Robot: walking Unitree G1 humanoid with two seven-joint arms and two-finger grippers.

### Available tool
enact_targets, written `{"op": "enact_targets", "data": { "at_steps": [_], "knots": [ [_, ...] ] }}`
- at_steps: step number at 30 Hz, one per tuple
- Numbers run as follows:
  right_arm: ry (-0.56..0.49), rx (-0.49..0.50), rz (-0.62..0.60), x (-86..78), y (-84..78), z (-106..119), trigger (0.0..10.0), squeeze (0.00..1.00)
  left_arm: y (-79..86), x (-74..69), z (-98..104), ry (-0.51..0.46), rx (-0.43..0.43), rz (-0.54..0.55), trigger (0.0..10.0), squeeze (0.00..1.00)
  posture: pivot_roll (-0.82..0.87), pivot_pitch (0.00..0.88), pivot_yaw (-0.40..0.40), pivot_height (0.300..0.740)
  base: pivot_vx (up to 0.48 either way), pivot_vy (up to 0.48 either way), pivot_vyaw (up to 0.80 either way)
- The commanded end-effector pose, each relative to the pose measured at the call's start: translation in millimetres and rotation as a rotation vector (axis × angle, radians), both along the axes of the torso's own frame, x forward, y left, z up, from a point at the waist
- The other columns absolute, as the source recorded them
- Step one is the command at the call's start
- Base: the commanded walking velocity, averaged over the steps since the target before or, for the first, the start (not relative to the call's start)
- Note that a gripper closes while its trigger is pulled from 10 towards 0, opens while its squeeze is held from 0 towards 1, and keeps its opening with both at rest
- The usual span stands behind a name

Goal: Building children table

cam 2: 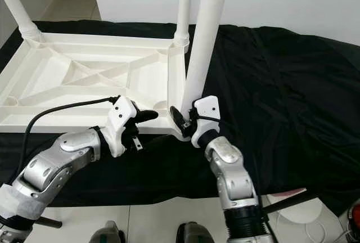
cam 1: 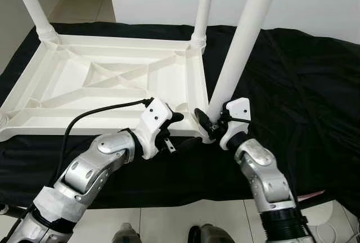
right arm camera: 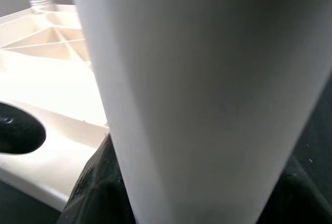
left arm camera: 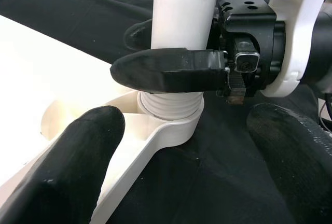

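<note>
Right claw (cam 1: 209, 120) clamps the upright table leg (cam 1: 242, 40); open left claw (cam 1: 175, 124) waits at its nine o'clock.

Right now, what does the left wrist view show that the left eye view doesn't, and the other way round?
Left wrist view: the ribbed threaded end of the near white plastic leg seated in its corner socket, the right gripper shut round it.

Left eye view: the whole upside-down white ribbed tabletop on black cloth, two far legs standing, the left gripper open beside the corner.

Both: that leg and the right gripper.
</note>
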State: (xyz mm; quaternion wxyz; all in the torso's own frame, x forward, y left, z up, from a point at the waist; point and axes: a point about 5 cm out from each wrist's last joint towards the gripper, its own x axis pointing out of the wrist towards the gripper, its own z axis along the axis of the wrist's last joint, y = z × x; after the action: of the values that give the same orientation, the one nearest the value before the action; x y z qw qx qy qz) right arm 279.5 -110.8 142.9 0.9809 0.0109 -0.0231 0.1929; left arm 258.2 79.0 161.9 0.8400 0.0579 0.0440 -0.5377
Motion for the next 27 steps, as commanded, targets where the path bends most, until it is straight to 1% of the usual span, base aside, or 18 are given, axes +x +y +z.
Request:
{"op": "enact_targets", "data": {
  "at_steps": [1,2,3,4,5,6,7,9,10,13,18,19,20,21,22,24,25,27],
  "knots": [
    [0.070,0.012,-0.053,-3.0,1.3,-12,0.0,0.00,2.1,-3.1,-2,0.009,0.005,-0.069,10.0,0.00,0.09,0.075,-0.019,0.740,0.000,0.000,0.00],
    [0.071,0.019,-0.066,-4.3,5.5,-12,0.0,0.00,2.2,-3.1,-1,0.009,0.006,-0.070,10.0,0.00,0.09,0.076,-0.018,0.740,0.000,0.000,0.00],
    [0.061,0.023,-0.061,-5.6,9.3,-10,0.5,0.00,2.3,-3.0,-1,0.009,0.006,-0.072,10.0,0.00,0.09,0.076,-0.017,0.740,0.000,0.000,0.00],
    [0.061,0.023,-0.061,-5.6,9.3,-10,0.5,0.00,2.3,-3.0,-1,0.009,0.006,-0.072,10.0,0.00,0.09,0.076,-0.017,0.740,0.000,0.000,0.00],
    [0.050,0.024,-0.065,-5.6,9.2,-8,4.3,0.00,2.4,-2.7,-1,0.009,0.007,-0.074,10.0,0.00,0.09,0.076,-0.016,0.740,0.000,0.000,0.00],
    [0.046,0.023,-0.072,-5.4,7.8,-7,9.1,0.00,2.4,-2.5,-1,0.008,0.007,-0.075,10.0,0.00,0.09,0.076,-0.016,0.740,0.000,0.000,0.00],
    [0.045,0.028,-0.073,-4.7,5.4,-5,10.0,0.00,2.3,-2.2,-1,0.007,0.008,-0.076,10.0,0.00,0.09,0.076,-0.016,0.740,0.000,0.000,0.00],
    [0.040,0.028,-0.076,-4.0,3.4,-4,10.0,0.00,2.3,-2.0,-1,0.006,0.008,-0.077,10.0,0.00,0.09,0.076,-0.016,0.740,0.000,0.000,0.00],
    [0.041,0.035,-0.075,-3.8,1.4,-3,10.0,1.00,2.3,-1.7,-1,0.006,0.008,-0.077,10.0,0.00,0.09,0.074,-0.017,0.740,0.000,0.000,0.00],
    [0.026,0.043,-0.058,-4.3,-1.8,1,10.0,1.00,2.3,-1.2,0,0.003,0.007,-0.075,10.0,0.00,0.09,0.074,-0.017,0.740,0.000,0.000,0.00],
    [-0.001,0.017,-0.033,-4.8,-6.1,5,10.0,1.00,2.8,-1.4,0,0.002,0.008,-0.075,10.0,0.00,0.09,0.073,-0.015,0.740,0.000,0.000,0.00],
    [-0.009,0.003,0.011,-5.5,-7.7,6,10.0,0.85,1.8,-2.9,0,0.005,0.003,-0.080,10.0,0.00,0.10,0.069,-0.016,0.740,0.000,0.000,0.00],
    [-0.009,0.003,0.011,-5.5,-7.7,6,10.0,0.85,1.8,-2.9,0,0.005,0.003,-0.080,10.0,0.00,0.10,0.069,-0.016,0.740,0.000,0.000,0.00],
    [-0.019,-0.022,0.061,-6.4,-9.3,7,10.0,0.00,0.0,-5.0,0,0.009,-0.002,-0.085,10.0,0.00,0.10,0.068,-0.017,0.740,0.000,0.000,0.00],
    [-0.019,-0.022,0.061,-6.4,-9.3,7,10.0,0.00,0.0,-5.0,0,0.009,-0.002,-0.085,10.0,0.00,0.10,0.068,-0.017,0.740,0.000,0.000,0.00],
    [-0.027,-0.048,0.129,-6.7,-12.2,8,10.0,0.00,-3.1,-7.8,-1,0.014,-0.007,-0.094,10.0,0.00,0.10,0.064,-0.018,0.740,0.000,0.000,0.00],
    [-0.027,-0.048,0.129,-6.7,-12.2,8,10.0,0.00,-3.1,-7.8,-1,0.014,-0.007,-0.094,10.0,0.00,0.10,0.064,-0.018,0.740,0.000,0.000,0.00],
    [-0.036,-0.074,0.185,-3.9,-15.7,6,10.0,0.00,-6.2,-9.6,-3,0.016,-0.005,-0.106,10.0,0.00,0.10,0.053,-0.018,0.740,0.000,0.000,0.00]
  ]
}}
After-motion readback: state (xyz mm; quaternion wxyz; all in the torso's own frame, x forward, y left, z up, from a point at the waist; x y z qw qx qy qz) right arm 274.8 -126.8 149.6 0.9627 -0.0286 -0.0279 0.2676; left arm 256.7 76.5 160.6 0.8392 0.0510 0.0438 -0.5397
